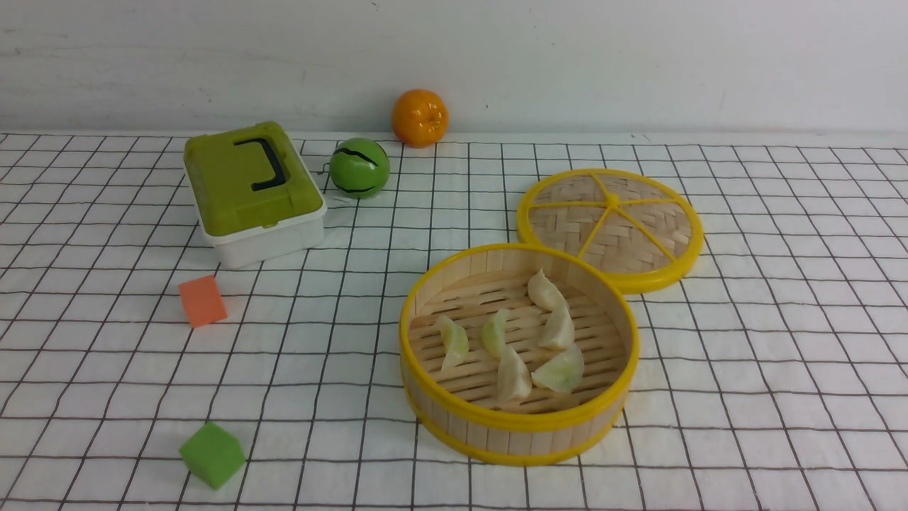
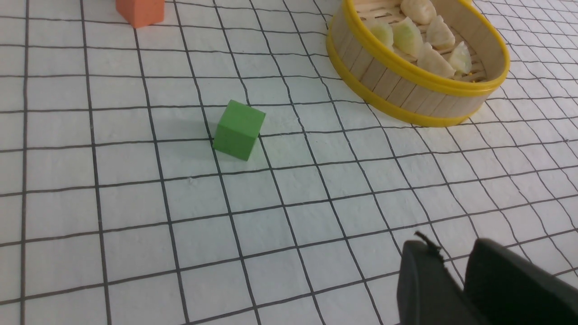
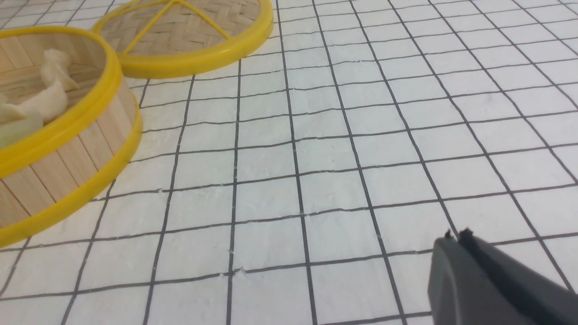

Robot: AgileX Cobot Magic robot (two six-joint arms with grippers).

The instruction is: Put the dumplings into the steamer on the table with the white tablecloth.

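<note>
The round bamboo steamer [image 1: 512, 440] stands on the white grid tablecloth [image 1: 745, 369], right of centre. Several pale cream and light green dumplings [image 1: 557, 328] lie on its slatted floor. No dumpling shows on the cloth. Neither gripper appears in the front view. In the left wrist view my left gripper [image 2: 451, 253] hangs over bare cloth with a narrow gap between its fingers, empty, well short of the steamer [image 2: 406, 85] and its dumplings [image 2: 434, 61]. In the right wrist view my right gripper [image 3: 456, 237] is shut and empty over bare cloth, away from the steamer [image 3: 67, 167] and dumplings [image 3: 50, 100].
The flat woven lid [image 1: 610, 223] lies just behind the steamer on the right. A green-lidded box [image 1: 252, 191], a green ball [image 1: 360, 167] and an orange [image 1: 420, 117] are at the back left. An orange cube [image 1: 202, 301] and a green cube [image 1: 212, 454] lie at the left front.
</note>
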